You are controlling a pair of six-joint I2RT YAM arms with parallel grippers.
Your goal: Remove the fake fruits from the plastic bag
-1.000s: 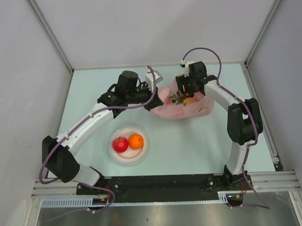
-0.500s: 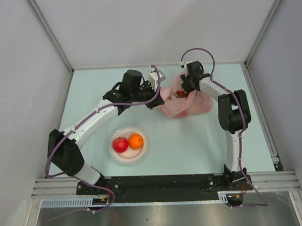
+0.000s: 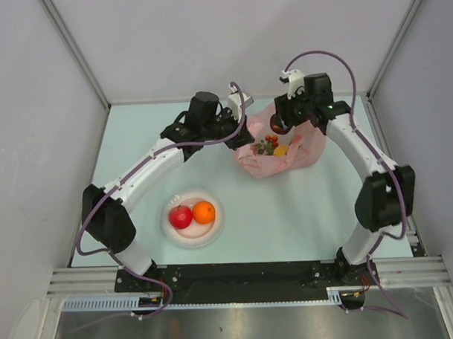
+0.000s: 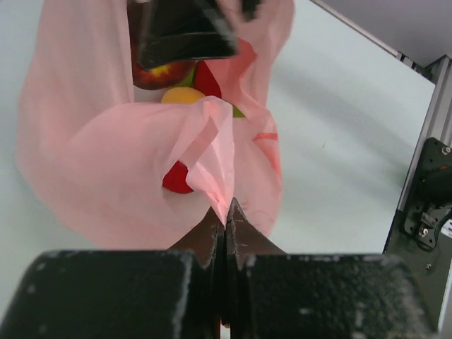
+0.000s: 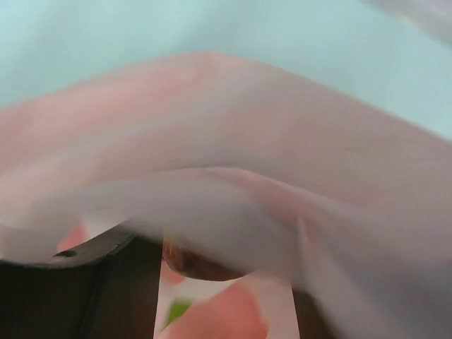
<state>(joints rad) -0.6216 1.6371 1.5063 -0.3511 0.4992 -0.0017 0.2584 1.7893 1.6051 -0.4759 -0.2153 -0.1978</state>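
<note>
At the table's [image 3: 325, 211] far middle the bag [image 3: 274, 162] sits open, with yellow and red fruits [image 3: 276, 147] inside and its left edge pinched tight in the left gripper [image 4: 224, 212]. The right gripper [image 3: 283, 121], deep in the bag a second ago, has risen to its mouth clasping a dark red apple [image 4: 159, 73]. That fruit looks nearly free and bound for the plate [image 3: 169, 227].

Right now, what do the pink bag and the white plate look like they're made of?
The pink bag looks like thin translucent plastic film: it crinkles, folds limply and lets light through. The white plate looks matte, maybe foam or paper; hard to tell from above.
</note>
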